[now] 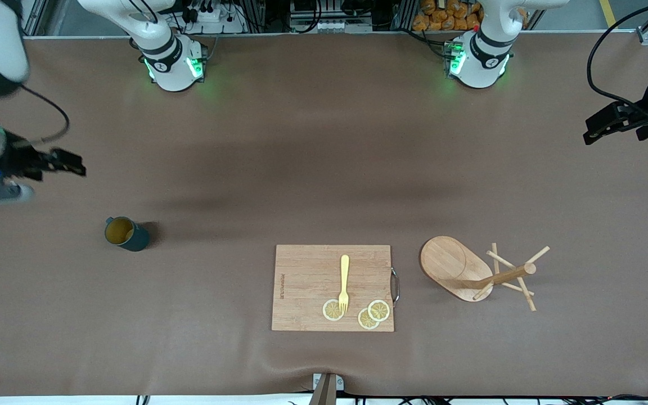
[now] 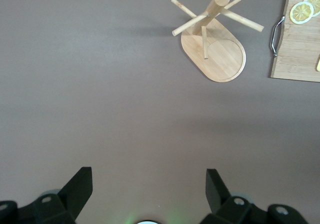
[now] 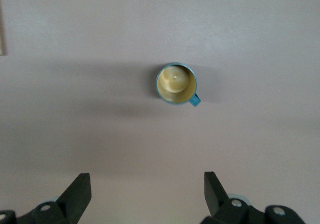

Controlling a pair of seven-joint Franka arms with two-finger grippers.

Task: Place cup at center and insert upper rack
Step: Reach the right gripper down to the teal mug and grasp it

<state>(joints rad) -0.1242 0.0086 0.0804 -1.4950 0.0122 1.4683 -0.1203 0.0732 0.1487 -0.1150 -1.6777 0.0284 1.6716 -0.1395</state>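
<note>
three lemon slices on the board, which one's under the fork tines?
The lemon slice that lies alone, toward the right arm's end of the cutting board; the fork tines rest on it. The other two overlap each other, clear of the fork.

Front view: right gripper (image 1: 68,163) sits at the frame edge, arm cropped and blurred close to the lens. Left gripper (image 1: 599,126) also at the edge, wrist cut off, fingers too small to separate. Cup (image 1: 126,234) handle just visible there. Board (image 1: 301,292) print too small to read. Left wrist view: board (image 2: 300,54) cropped, one lemon slice (image 2: 316,3) cut by the edge, rack (image 2: 215,44) top peg clipped. Both wrist views show only finger tips (image 2: 80,189) (image 3: 80,191).
</note>
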